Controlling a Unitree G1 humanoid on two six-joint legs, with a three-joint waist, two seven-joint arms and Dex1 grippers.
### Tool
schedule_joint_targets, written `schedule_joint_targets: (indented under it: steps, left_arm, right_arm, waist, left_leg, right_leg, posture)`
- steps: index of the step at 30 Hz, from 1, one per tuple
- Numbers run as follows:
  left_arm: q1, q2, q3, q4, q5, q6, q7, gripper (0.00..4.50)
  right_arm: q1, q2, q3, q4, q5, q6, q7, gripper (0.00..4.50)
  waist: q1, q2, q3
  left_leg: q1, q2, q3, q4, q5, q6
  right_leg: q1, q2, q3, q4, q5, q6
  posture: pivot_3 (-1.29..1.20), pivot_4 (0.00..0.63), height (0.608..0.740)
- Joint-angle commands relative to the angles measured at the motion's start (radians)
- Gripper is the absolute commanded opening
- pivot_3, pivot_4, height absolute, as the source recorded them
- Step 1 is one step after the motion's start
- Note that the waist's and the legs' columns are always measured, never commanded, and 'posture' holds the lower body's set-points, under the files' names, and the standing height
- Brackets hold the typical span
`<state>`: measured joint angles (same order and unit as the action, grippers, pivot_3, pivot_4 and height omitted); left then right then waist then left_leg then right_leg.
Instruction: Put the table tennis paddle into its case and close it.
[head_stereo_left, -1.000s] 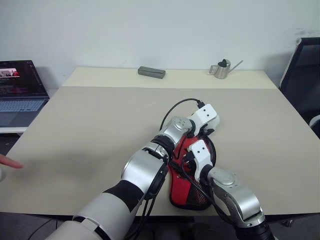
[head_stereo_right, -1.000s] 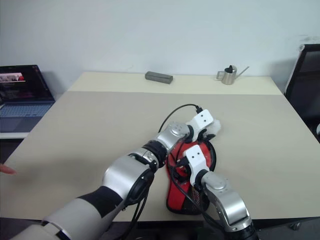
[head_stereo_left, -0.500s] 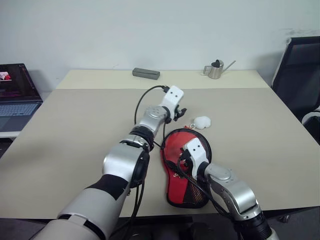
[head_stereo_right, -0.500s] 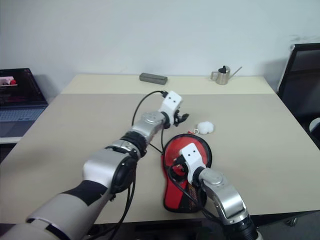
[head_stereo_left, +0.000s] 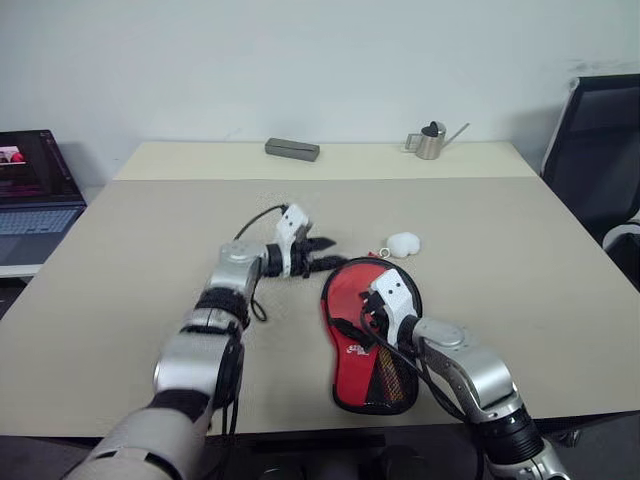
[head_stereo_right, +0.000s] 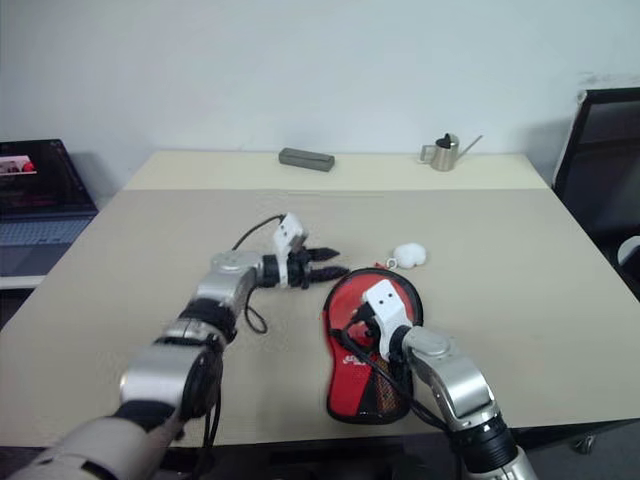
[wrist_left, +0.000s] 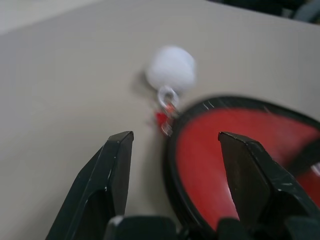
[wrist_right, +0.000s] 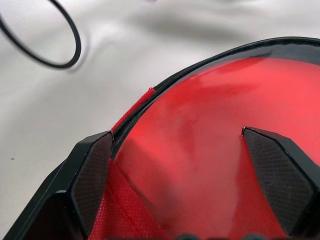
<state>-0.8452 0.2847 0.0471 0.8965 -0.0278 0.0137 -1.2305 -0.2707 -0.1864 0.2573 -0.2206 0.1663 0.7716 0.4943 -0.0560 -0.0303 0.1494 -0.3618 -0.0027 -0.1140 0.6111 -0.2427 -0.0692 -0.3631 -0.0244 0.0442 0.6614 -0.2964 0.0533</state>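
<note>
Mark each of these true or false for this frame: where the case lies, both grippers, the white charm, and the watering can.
1. The case lies on the table. True.
2. The left gripper is shut on the case. False: it is open, beside the case.
3. The right gripper is open over the case. True.
4. The white charm lies inside the case. False: it lies on the table by the rim.
5. The watering can stands at the far edge. True.

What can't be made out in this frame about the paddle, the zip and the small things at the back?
- Paddle: none to be seen; the red case would hide it if inside.
- Zip, shut or not: right gripper and its arm cover part of the rim in the head views; the right wrist view cuts it off.
- Grey block and metal can: too small to identify.
</note>
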Motion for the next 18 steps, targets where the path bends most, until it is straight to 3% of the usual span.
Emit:
schedule_joint_targets:
  steps: [1, 8, 13, 18]
  left_arm:
    - [0.081, 0.016, -0.025, -0.271, -0.059, 0.079, -0.015, 2.95]
    - [0.193, 0.053, -0.07, -0.567, -0.117, 0.158, 0.004, 2.95]
    - [0.185, 0.048, -0.108, -0.629, -0.153, 0.169, -0.003, 2.95]
    - [0.18, 0.047, -0.179, -0.652, -0.203, 0.203, -0.089, 2.95]
  right_arm:
    - [0.043, -0.054, -0.03, 0.101, 0.015, 0.112, 0.008, 4.5]
    - [0.031, -0.175, -0.15, -0.18, 0.182, 0.211, 0.096, 4.5]
    - [0.0, -0.257, -0.325, -0.35, 0.393, 0.344, 0.164, 4.5]
    - [-0.059, -0.347, -0.476, -0.36, 0.52, 0.414, 0.182, 4.5]
  waist:
    - [0.006, 0.0, 0.0]
    - [0.031, 0.004, 0.006]
    - [0.027, 0.008, 0.012]
    - [0.022, 0.01, 0.018]
  left_leg:
    - [0.0, 0.0, 0.0, 0.0, 0.0, 0.0]
    - [-0.005, -0.003, -0.004, 0.001, 0.0, 0.0]
    - [-0.02, -0.004, -0.003, 0.002, 0.0, 0.001]
    - [-0.022, -0.003, -0.001, 0.002, -0.001, 0.002]
  right_leg:
    - [0.0, 0.0, 0.0, 0.0, 0.0, 0.0]
    - [-0.002, -0.003, -0.003, -0.003, 0.0, -0.001]
    - [-0.017, -0.003, -0.003, 0.0, 0.003, -0.006]
    - [-0.019, -0.003, -0.002, 0.0, 0.002, -0.008]
  posture:
    - [0.0, 0.15, 0.74]
    - [0.0, 0.15, 0.74]
    - [0.0, 0.15, 0.74]
    - [0.0, 0.15, 0.74]
